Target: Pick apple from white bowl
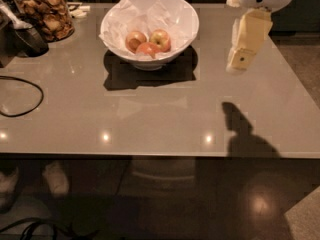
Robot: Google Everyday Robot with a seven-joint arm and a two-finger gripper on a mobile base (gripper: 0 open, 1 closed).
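A glossy grey desk [150, 119] fills the dim room. The apple [147, 49], reddest of 3, lies at the front of the white bowl [186, 34], touching both paler apples [161, 39]. From the gripper [237, 63] it lies leftward in the view, lower and well apart. The gripper hangs over bare desk beside the bowl; whether it is spread or pressed together I cannot tell.

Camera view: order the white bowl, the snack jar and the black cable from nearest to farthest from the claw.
1. The white bowl, at the back centre of the table. The claw hangs above the table's right side.
2. The snack jar, at the back left corner.
3. The black cable, at the left edge.
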